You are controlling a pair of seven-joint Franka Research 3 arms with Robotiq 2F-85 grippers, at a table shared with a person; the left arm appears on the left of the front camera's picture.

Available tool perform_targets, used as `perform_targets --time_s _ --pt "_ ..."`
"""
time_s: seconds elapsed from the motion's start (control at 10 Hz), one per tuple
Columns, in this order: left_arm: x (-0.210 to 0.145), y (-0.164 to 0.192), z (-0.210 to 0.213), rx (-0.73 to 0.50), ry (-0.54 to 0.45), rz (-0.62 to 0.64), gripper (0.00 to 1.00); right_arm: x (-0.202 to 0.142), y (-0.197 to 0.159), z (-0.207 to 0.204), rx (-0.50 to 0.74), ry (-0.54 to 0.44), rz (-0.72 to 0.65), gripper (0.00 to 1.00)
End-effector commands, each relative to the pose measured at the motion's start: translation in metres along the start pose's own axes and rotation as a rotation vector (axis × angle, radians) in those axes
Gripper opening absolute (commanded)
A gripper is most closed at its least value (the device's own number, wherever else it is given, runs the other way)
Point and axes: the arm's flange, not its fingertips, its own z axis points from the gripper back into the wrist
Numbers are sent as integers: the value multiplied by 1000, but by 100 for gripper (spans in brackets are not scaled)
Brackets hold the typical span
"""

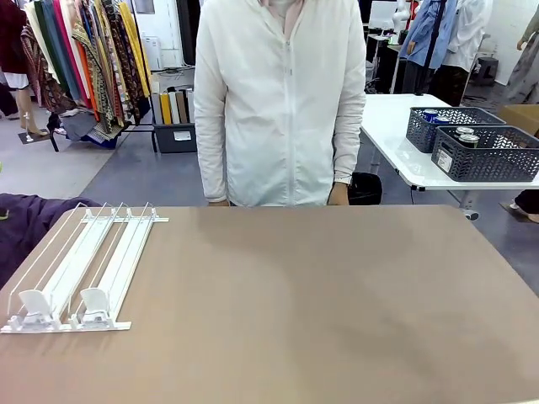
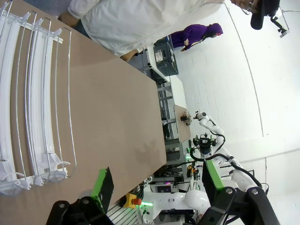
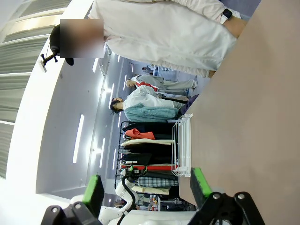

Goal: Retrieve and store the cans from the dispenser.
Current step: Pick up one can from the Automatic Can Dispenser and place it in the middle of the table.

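The left gripper (image 2: pixel 157 185) has its two fingers spread wide apart, and there is nothing between them. One green pad (image 2: pixel 100 183) pokes up on one side and the other green pad is far across from it. The brown table (image 2: pixel 117 122) runs up past the fingers. The white dispenser (image 2: pixel 28 103) lies flat on the table, off to the side of the pad nearest it and a bit farther out than the fingertips. Its long lanes run away from the fingers, and its curved white pusher tabs (image 2: pixel 58 164) sit at the end nearest that pad. No part of the gripper touches it.

The right gripper (image 3: pixel 146 190) is wide open too, and it holds nothing. Between its fingers, well beyond the tips, the dispenser (image 3: pixel 182 147) shows at the far edge of the table.

From the front, the dispenser (image 1: pixel 80 269) lies at the left side of the table (image 1: pixel 320 303), with its two pusher tabs at the near end. Its lanes look bare.

A person in a white jacket (image 1: pixel 282 101) stands at the far side of the table, arms down.

Behind, on a white side table (image 1: pixel 396 139), stand two dark mesh baskets (image 1: pixel 488 156). Silver tops of cans (image 1: pixel 465 135) peek out of them, and a blue can shows in the farther basket.
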Motion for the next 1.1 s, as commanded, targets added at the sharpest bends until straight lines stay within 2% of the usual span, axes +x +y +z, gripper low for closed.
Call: perform_targets --time_s 0.0,1.0 --pt "0 -3 -1 -20 -13 6 100 -1 4 1 -2 12 -5 100" --pt "0 -3 -1 -20 -13 6 100 -1 4 1 -2 12 -5 100"
